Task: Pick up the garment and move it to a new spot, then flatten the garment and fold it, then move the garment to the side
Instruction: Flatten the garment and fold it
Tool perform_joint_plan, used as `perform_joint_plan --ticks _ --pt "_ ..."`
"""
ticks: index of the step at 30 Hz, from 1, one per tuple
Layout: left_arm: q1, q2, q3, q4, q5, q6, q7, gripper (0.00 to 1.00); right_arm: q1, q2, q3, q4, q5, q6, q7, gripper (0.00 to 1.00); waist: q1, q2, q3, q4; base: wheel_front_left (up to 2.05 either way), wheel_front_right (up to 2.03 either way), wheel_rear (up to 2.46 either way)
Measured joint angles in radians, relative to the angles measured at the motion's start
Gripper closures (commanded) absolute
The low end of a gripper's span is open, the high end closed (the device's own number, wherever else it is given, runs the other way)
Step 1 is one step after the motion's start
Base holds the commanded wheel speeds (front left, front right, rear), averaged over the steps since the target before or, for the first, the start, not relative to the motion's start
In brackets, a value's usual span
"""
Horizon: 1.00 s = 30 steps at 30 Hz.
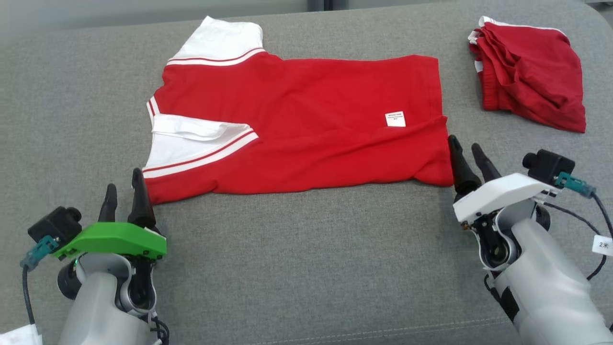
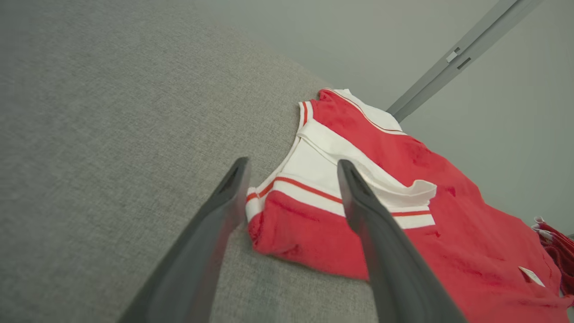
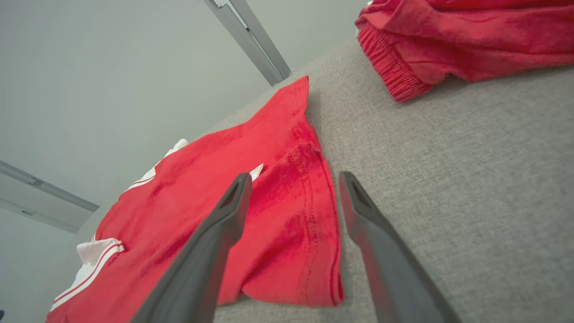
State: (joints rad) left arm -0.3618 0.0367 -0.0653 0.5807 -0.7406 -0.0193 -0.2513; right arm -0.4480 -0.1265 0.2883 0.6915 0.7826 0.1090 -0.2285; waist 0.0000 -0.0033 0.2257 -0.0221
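Evidently soft, light and floppy, the shirt (image 1: pixel 297 124) lies flat mid-surface (image 1: pixel 287 249). Spread wide, the left end effector (image 1: pixel 124 179) at its 7 o'clock and the right end effector (image 1: pixel 464 142) at 4 o'clock suit pinching the near corners.

The scene is lit evenly by soft, diffuse light; only faint shadows are cast beneath the edges of the garment (image 1: pixel 306 110). Wide-angle distortion is seen in both wrist views, and the head view's upper left corner is hazed.
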Motion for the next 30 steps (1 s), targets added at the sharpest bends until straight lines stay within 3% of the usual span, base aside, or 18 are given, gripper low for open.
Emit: perform_joint_plan --ticks 9,25,27,29,30 --pt "0.054 -0.003 -0.029 0.053 -0.059 -0.019 0.035 0.00 0.060 0.034 0.026 -0.001 0.011 0.005 0.000 0.00 0.0000 0.0000 -0.031 -0.010 0.00 0.00 0.00" --pt "0.003 -0.008 -0.009 0.065 -0.120 -0.016 0.030 0.00 0.066 0.046 0.070 -0.009 0.012 0.008 -0.006 0.00 0.0000 0.0000 0.024 -0.064 0.00 0.00 0.00" --pt "-0.009 -0.008 -0.020 0.065 -0.126 -0.016 0.030 0.19 0.066 0.048 0.070 -0.006 0.019 0.008 -0.006 0.00 0.0000 0.0000 0.031 -0.063 0.00 0.00 0.00" --pt "-0.013 -0.010 -0.029 0.062 -0.126 -0.016 0.029 0.47 0.067 0.049 0.070 -0.003 0.022 0.008 -0.006 0.00 0.0000 0.0000 0.035 -0.058 0.00 0.00 0.00" --pt "-0.014 -0.010 -0.031 0.062 -0.127 -0.016 0.029 0.55 0.066 0.050 0.070 -0.003 0.026 0.008 -0.006 0.00 0.0000 0.0000 0.036 -0.055 0.00 0.00 0.00"
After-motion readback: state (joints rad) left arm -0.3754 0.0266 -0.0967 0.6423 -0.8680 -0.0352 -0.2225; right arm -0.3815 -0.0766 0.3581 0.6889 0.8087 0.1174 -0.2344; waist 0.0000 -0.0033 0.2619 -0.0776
